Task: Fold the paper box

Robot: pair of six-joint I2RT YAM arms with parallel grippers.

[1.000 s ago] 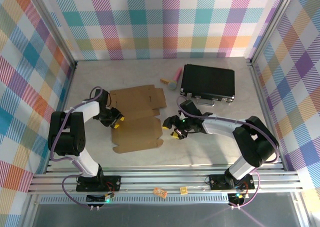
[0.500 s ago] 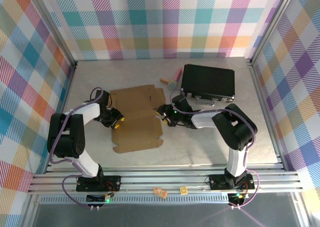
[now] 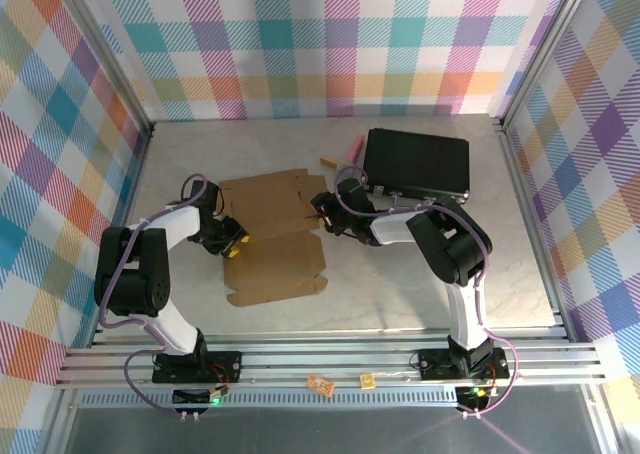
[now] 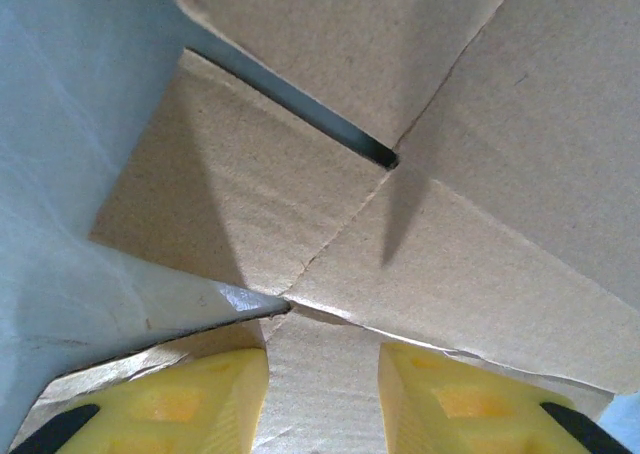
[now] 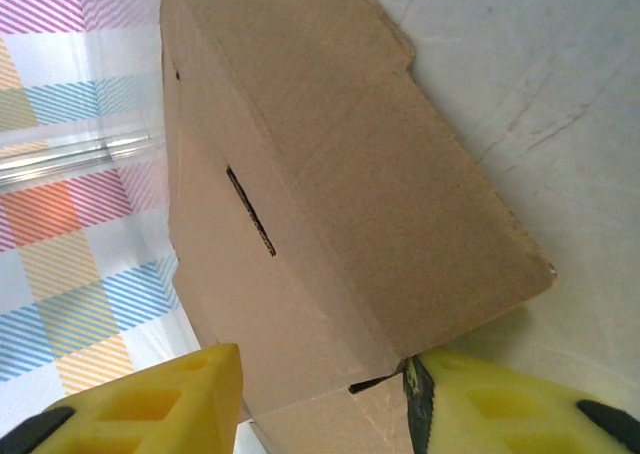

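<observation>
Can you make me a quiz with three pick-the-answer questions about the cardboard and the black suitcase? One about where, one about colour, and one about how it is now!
1. Where is the black case from the paper box?
A) on top of it
B) farther back and to the right
C) nearer to the arms' bases

2. What colour is the paper box?
A) brown
B) white
C) blue

3. How is the paper box now?
A) shut into a closed box
B) crumpled into a ball
C) spread open on the table

Answers: 1 B, the top view shows the case apart from the box, at the far right. 2 A, it is plain brown cardboard. 3 C, its panels are spread out and not closed up.
</observation>
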